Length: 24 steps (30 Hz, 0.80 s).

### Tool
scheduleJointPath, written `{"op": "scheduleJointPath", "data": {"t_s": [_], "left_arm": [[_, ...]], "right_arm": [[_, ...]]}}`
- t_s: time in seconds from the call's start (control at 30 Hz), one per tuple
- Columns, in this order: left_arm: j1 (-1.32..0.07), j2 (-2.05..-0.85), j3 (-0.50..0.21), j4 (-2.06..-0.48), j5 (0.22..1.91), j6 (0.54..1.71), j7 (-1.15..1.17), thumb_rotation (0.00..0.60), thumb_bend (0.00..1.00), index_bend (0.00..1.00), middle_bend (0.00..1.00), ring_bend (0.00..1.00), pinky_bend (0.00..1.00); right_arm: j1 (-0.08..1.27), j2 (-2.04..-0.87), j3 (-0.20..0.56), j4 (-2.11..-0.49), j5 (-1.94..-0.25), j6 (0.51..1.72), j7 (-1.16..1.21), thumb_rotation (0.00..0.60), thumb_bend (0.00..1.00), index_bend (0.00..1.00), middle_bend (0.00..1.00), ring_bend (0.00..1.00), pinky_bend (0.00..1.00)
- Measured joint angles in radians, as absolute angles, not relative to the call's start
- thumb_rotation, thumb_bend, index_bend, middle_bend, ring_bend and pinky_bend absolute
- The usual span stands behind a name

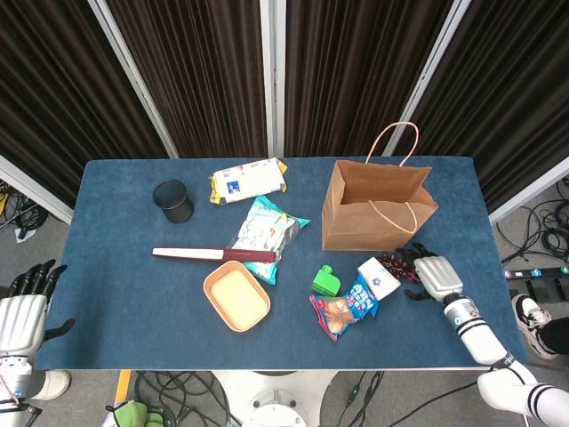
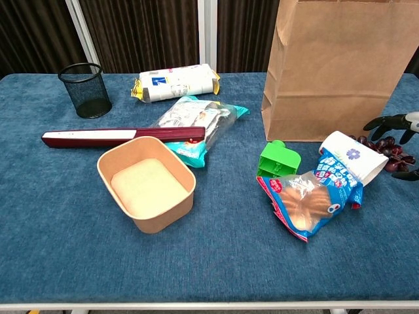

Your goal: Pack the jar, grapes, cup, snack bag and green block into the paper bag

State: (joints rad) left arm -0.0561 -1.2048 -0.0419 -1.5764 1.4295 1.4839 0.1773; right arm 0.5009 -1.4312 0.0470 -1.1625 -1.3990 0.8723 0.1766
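Observation:
The brown paper bag [image 1: 378, 206] stands open at the right rear of the blue table. In front of it lie dark grapes [image 1: 395, 262], a white cup [image 1: 380, 277] on its side, a blue and orange snack bag [image 1: 345, 307] and a green block [image 1: 326, 281]. My right hand [image 1: 433, 272] hovers at the grapes' right side with its fingers spread and holds nothing. The chest view shows only that hand's dark fingers [image 2: 395, 122] over the grapes [image 2: 395, 152], beside the cup [image 2: 352, 157]. My left hand [image 1: 21, 313] hangs open off the table's left front corner.
A black mesh pot [image 1: 173, 201] stands at the left rear. A yellow and white packet [image 1: 248, 180], a pale blue snack pack [image 1: 265, 233], a maroon stick [image 1: 213, 254] and an orange tray [image 1: 236, 295] fill the middle. The table's front edge is near my right forearm.

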Motion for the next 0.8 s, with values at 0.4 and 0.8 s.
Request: {"op": "scheduleJointPath", "data": {"t_s": [0.4, 0.8], "left_arm": [[-0.056, -1.210, -0.040, -1.566, 1.429, 1.479, 0.164, 0.600, 0.07, 0.21, 0.20, 0.14, 0.18], [-0.051, -1.212, -0.037, -1.559, 1.428, 1.480, 0.151, 0.600, 0.07, 0.21, 0.20, 0.14, 0.18]], "right_arm": [[0.496, -1.484, 0.038, -1.123, -1.421, 0.914, 0.182, 0.600, 0.22, 0.29, 0.36, 0.18, 0.42], [0.473, -1.545, 0.044, -1.065, -1.408, 0.976, 0.123, 0.600, 0.37, 0.56, 0.49, 0.34, 0.63]]}}
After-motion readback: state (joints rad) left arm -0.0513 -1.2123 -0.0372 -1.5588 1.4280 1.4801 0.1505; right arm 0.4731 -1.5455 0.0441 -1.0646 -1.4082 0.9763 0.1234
